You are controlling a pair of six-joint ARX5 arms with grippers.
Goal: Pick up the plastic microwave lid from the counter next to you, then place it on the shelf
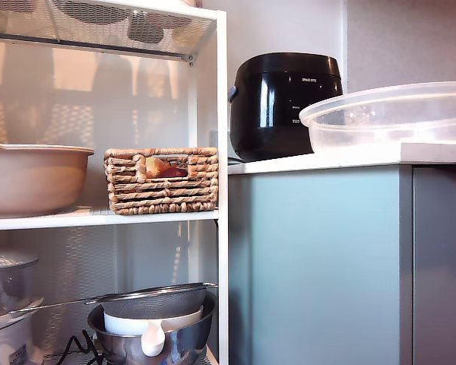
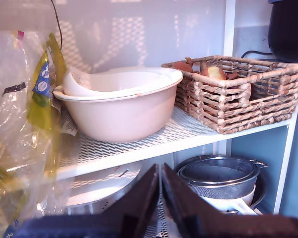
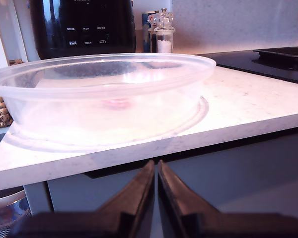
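Clear plastic microwave lid [image 3: 102, 94] rim-up on counter [image 3: 248, 106]; wicker basket [image 2: 238, 89] holds onions [image 2: 214, 72].

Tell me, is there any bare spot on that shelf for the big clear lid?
Hardly. The shelf is crowded: a crinkly plastic bag, the beige bowl and the wicker basket fill it, with only a narrow gap between bowl and basket. The clear lid sits on the counter, which has bare stone towards the black hob.

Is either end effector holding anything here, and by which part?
Nothing is held. My first gripper and second gripper are both shut on nothing; the lid sits untouched on the counter.
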